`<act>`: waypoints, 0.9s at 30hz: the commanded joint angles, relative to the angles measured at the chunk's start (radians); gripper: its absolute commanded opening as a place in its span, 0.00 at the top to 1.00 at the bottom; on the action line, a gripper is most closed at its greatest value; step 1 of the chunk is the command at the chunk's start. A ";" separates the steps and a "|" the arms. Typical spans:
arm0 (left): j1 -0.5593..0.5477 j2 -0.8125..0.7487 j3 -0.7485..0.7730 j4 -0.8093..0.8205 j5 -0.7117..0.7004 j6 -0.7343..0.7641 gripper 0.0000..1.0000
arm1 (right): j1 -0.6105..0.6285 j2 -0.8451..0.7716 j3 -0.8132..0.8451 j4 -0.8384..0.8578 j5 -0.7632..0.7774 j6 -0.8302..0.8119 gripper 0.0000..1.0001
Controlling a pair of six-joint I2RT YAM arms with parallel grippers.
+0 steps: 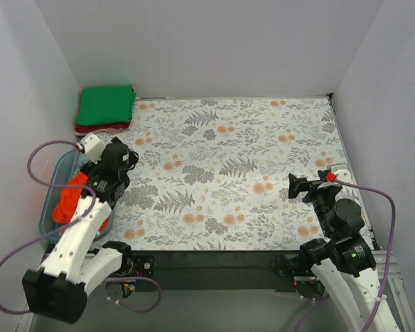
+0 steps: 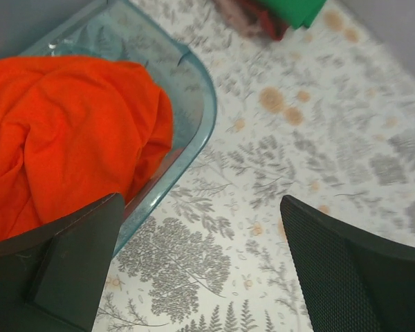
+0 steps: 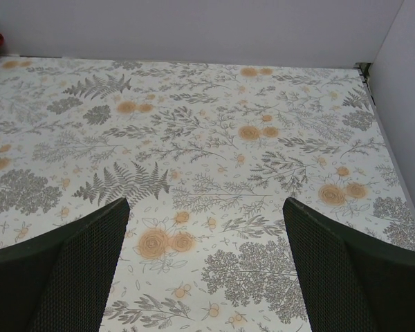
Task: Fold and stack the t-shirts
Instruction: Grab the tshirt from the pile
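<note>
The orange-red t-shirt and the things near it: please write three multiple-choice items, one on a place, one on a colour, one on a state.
1. Where does the orange-red t-shirt lie?
A. on the folded stack
B. in the clear blue tub
C. spread flat on the middle of the table

2. What colour is the top shirt of the folded stack?
A. yellow
B. white
C. green

3. How is the left gripper?
A. open, holding nothing
B. shut on the shirt
C. shut on the tub's rim

Answers:
1 B: the crumpled cloth sits inside the tub's rim.
2 C: a green square lies on top in the far left corner.
3 A: its fingers stand wide apart, with only the tablecloth between them.
</note>
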 commanded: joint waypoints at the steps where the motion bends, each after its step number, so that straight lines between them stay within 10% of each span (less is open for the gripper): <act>1: 0.073 0.172 0.043 -0.146 0.030 -0.082 0.04 | 0.018 -0.020 -0.006 0.054 -0.001 -0.008 0.02; 8: 0.407 0.274 -0.005 0.015 0.171 -0.050 0.06 | 0.040 -0.022 -0.011 0.055 -0.009 -0.013 0.02; 20: 0.541 0.562 -0.072 0.192 0.219 -0.007 0.11 | 0.057 0.012 -0.017 0.057 -0.032 -0.022 0.02; 25: 0.543 0.634 -0.059 0.192 0.219 -0.005 0.48 | 0.057 0.027 -0.020 0.060 -0.030 -0.026 0.02; 27: 0.543 0.627 -0.052 0.175 0.208 -0.007 0.85 | 0.057 0.027 -0.020 0.060 -0.032 -0.026 0.02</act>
